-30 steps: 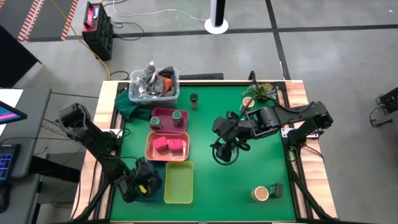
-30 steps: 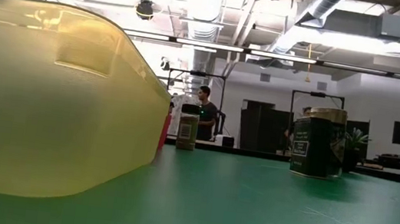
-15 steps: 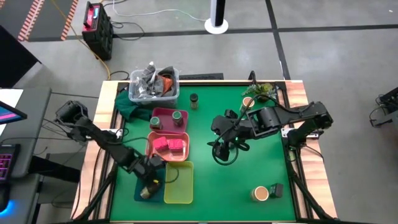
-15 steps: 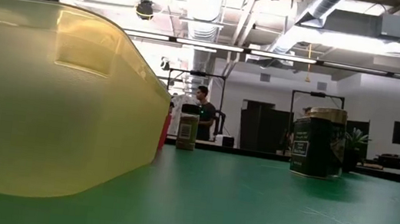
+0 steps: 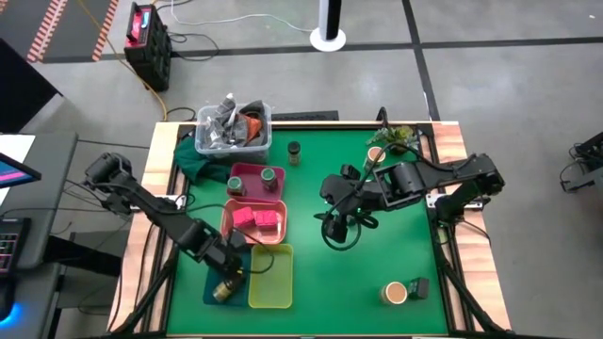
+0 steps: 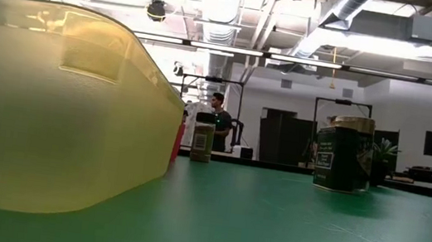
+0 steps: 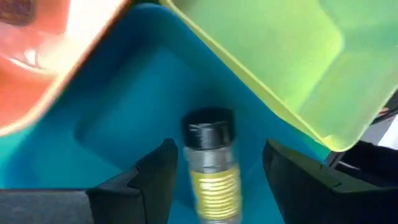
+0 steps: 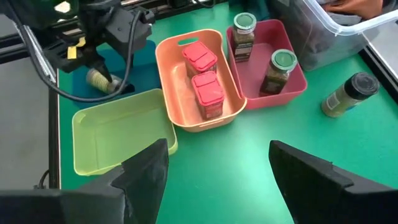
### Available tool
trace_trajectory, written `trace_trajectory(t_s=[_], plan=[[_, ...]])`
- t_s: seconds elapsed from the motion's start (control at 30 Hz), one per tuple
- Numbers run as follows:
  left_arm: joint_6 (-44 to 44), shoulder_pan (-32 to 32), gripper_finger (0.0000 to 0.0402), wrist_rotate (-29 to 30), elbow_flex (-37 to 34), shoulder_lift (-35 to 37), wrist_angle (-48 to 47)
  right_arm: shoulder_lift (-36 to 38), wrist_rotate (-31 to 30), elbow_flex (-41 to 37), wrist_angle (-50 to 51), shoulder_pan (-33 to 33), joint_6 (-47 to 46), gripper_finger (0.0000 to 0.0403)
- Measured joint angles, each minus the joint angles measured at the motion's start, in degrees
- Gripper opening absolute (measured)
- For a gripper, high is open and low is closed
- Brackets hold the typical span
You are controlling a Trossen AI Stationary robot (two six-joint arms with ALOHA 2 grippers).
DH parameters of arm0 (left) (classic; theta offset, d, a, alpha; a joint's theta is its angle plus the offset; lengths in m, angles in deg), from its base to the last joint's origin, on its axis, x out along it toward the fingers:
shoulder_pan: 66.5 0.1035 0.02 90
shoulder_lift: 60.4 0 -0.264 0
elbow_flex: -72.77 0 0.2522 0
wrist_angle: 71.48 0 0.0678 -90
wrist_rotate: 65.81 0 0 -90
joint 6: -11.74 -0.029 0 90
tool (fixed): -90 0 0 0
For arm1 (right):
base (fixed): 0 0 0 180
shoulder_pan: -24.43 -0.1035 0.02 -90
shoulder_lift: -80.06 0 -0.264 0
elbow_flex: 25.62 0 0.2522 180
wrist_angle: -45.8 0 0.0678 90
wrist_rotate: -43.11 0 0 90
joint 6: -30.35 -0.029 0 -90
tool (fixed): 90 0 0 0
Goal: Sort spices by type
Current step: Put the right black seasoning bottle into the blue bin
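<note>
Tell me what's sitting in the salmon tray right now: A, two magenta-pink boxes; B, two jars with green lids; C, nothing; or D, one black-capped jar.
A: the right wrist view shows two magenta-pink boxes lying in the salmon tray, while the green-lidded jars stand in the dark pink tray beside it.

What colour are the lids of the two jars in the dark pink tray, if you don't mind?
Green; the right wrist view shows the two jars' lids best, in the dark pink tray.

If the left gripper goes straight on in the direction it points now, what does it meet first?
Probably the black-capped spice jar lying in the teal tray: it sits right between the open fingers of the left gripper. Depth is unclear.
</note>
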Motion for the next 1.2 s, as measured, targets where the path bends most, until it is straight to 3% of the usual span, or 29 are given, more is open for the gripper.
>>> trace_trajectory(t_s=[0.2,0.8,1.2], plan=[[3.14,-0.80,0.0225,0.22,0.08,-3.08,0.23,0.00,-1.00,0.00,-0.40,-0.02,1.05,0.0304],[1.25,-0.59,0.0224,-2.07,0.08,-12.55,2.83,0.00,-1.22,0.00,-0.43,-0.02,2.01,0.0304],[-1.61,-0.26,0.0219,0.53,0.08,-13.58,2.44,0.00,-1.25,0.00,-0.40,0.02,2.63,0.0304]])
